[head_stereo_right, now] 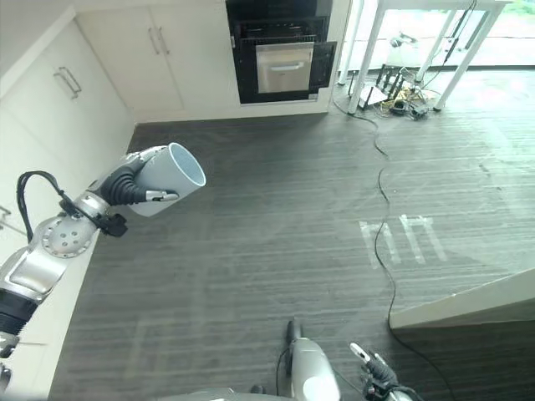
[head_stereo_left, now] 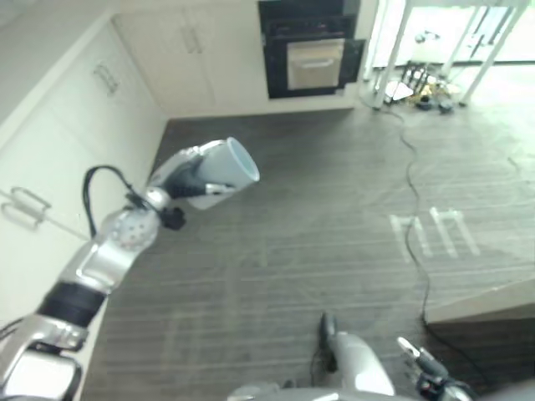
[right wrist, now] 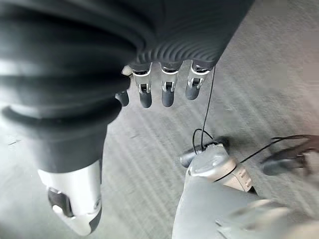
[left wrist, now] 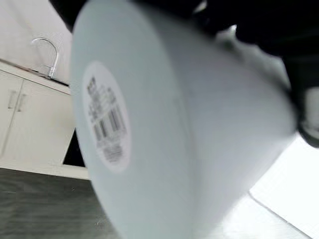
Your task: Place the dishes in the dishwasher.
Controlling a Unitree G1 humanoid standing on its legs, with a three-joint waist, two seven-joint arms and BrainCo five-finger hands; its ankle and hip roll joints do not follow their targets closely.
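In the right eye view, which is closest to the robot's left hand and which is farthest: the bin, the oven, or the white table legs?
1. Bin: held in the left hand.
2. Oven: built into the far wall, ahead.
3. White table legs: beyond the oven, far corner toward the robot's right.

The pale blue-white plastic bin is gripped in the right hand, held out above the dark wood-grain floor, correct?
Not quite. The pale blue-white plastic bin is gripped in the left hand, as the right eye view shows. The right hand hangs with relaxed fingers, holding nothing. The bin is indeed held out above the dark wood-grain floor.
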